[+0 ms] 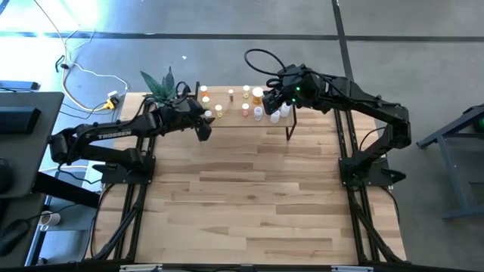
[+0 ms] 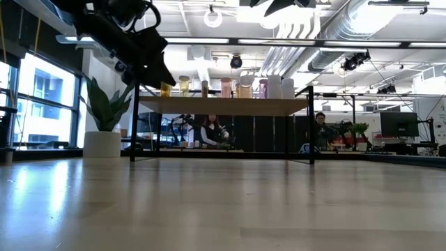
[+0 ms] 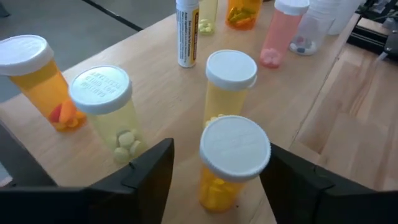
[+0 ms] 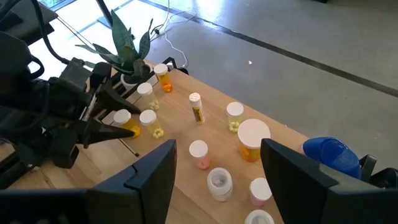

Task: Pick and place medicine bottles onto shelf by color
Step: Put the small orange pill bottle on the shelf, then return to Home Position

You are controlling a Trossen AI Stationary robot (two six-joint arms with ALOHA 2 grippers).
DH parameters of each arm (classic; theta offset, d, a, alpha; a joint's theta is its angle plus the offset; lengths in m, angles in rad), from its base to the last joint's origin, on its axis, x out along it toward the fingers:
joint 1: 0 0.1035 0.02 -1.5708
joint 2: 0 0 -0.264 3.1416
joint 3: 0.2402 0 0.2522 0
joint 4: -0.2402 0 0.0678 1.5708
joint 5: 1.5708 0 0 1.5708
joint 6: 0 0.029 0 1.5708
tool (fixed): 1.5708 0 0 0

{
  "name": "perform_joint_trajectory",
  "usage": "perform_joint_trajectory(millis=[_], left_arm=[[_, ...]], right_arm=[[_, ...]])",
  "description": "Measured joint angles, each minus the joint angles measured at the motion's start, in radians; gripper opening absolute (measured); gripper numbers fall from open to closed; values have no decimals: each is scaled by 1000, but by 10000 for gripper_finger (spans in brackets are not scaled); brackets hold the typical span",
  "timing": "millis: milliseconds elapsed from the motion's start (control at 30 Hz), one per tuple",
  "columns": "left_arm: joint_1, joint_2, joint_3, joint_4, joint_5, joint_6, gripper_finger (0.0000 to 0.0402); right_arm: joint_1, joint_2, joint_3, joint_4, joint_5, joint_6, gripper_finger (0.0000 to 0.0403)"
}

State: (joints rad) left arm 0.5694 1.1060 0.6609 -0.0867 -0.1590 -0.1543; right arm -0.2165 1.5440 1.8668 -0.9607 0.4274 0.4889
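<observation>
The shelf (image 1: 234,119) stands at the table's far edge with several small medicine bottles upright on it. My left gripper (image 3: 217,165) is open at the shelf's left end. Its fingers stand on either side of a yellow bottle with a white cap (image 3: 233,152), which stands on its base on the shelf board (image 3: 155,93), with another yellow bottle (image 3: 229,84) just behind it. My right gripper (image 4: 217,162) hangs open above the shelf's right part with nothing between its fingers. Below it are pink (image 4: 199,154), orange (image 4: 252,140) and white (image 4: 329,155) bottles.
A potted plant (image 1: 162,83) stands at the table's far left corner, close to my left arm. An orange bottle (image 3: 37,81) and a pale yellow one (image 3: 109,106) stand beside my left fingers. The wooden tabletop (image 1: 249,196) spreads toward the near edge. People sit in the room beyond (image 2: 209,132).
</observation>
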Motion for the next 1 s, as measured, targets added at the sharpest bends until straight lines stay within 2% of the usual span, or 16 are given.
perform_joint_trajectory(millis=[667, 867, 1000], left_arm=[[0, -216, 0, 7, -37, -9, 225], [0, -320, 14, 6, 62, -92, 225], [-1, -403, 19, 5, 129, -66, 225]], right_arm=[[0, 0, 0, 0, 0, -16, 224], [0, 0, 0, 0, 0, -26, 224], [0, 0, 0, 0, 0, -26, 224]])
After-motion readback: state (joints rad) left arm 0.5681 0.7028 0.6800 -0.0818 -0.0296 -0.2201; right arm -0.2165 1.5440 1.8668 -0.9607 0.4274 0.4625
